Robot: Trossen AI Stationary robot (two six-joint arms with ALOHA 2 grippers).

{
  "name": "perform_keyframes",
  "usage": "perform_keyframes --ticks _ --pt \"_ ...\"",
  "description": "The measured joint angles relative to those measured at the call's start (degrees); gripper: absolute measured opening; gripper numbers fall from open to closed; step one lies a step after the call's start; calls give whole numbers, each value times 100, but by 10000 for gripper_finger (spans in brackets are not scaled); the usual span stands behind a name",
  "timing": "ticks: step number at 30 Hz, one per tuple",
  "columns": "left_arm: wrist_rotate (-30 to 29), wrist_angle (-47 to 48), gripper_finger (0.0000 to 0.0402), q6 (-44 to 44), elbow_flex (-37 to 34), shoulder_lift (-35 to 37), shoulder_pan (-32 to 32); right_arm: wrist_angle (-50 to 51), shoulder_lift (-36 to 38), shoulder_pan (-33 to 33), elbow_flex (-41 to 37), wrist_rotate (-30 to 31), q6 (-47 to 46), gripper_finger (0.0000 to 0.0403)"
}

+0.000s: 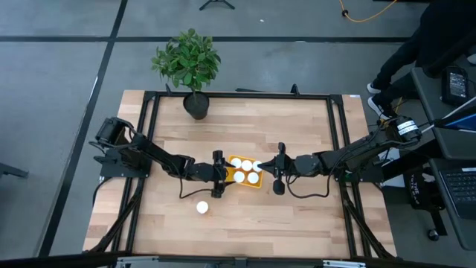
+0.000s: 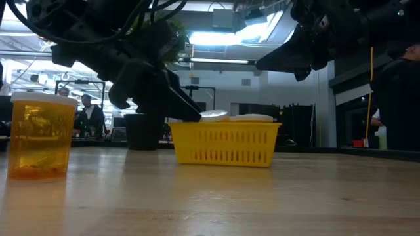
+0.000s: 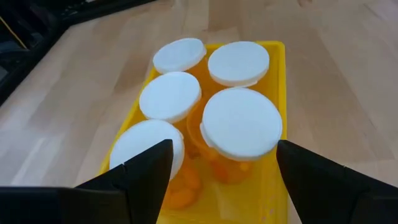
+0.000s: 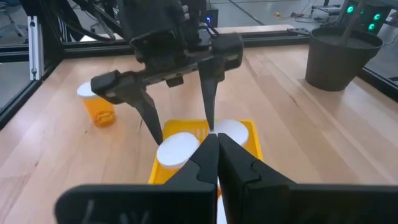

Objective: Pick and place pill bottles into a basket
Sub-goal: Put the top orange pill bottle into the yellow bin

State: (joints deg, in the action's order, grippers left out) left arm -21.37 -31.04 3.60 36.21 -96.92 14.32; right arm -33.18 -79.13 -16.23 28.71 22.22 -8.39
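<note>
The yellow basket sits mid-table and holds several upright pill bottles with white caps. One more pill bottle stands alone on the table near the front, left of the basket; it also shows in the low view and the right wrist view. My left gripper is open over the basket's left end. Its fingers stand on either side of the nearest bottle's cap, apart from it. My right gripper is shut and empty above the basket's right end.
A dark pot with a green plant stands at the table's far edge. A black frame runs around the tabletop. Bare wood lies in front of the basket and to both sides. A person stands beyond the far right corner.
</note>
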Motion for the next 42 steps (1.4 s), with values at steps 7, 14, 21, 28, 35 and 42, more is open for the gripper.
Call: perform_keyframes --ticks 7,14,21,28,35,42 --pt "-8 -49 282 20 0 -2 -1 47 0 0 0 1 -12 4" --pt "-37 -49 281 20 -2 -2 -50 45 0 0 0 0 -12 4" --pt "-160 -260 281 247 -2 -4 -106 43 0 -2 0 0 -14 4" --pt "-309 -354 279 573 80 -4 -139 41 0 -2 0 0 -18 4" --pt "-314 -358 279 606 83 -4 -180 39 0 -2 0 0 -36 4" --pt "-315 -414 280 813 83 -4 -197 39 0 0 0 0 -36 4"
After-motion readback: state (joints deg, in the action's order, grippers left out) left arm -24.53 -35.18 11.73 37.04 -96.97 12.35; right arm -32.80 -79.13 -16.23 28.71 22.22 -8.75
